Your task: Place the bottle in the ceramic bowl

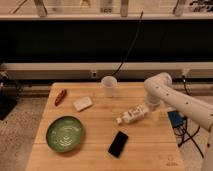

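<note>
The white bottle [134, 114] with a printed label lies on its side on the wooden table [100, 150], right of centre, cap pointing left. The gripper [151, 108] at the end of the white arm sits at the bottle's right end, at table height. The green ceramic bowl [65, 133] with pale swirls stands at the front left of the table, well apart from the bottle and with nothing in it.
A white cup [109, 86] stands at the back centre. A flat white block [83, 103] and a red item [60, 96] lie at the back left. A black phone [118, 143] lies in front of the bottle. A dark wall and cables run behind.
</note>
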Controlling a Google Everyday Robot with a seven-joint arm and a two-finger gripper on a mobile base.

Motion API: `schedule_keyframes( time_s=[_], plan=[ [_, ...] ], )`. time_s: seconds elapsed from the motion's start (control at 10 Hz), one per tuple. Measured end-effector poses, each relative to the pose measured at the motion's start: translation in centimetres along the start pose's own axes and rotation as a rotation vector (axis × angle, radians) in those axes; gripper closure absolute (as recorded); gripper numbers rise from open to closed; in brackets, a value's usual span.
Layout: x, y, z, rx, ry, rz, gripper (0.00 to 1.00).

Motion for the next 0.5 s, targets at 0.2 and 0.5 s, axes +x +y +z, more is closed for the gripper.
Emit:
schedule_keyframes(
  time_s=[0.2,0.5],
  plan=[
    [0.17,-0.04,0.02,-0.001,0.003,-0.007,0.27],
    [0.27,-0.19,0.17,-0.003,0.007,-0.021,0.45]
  ],
)
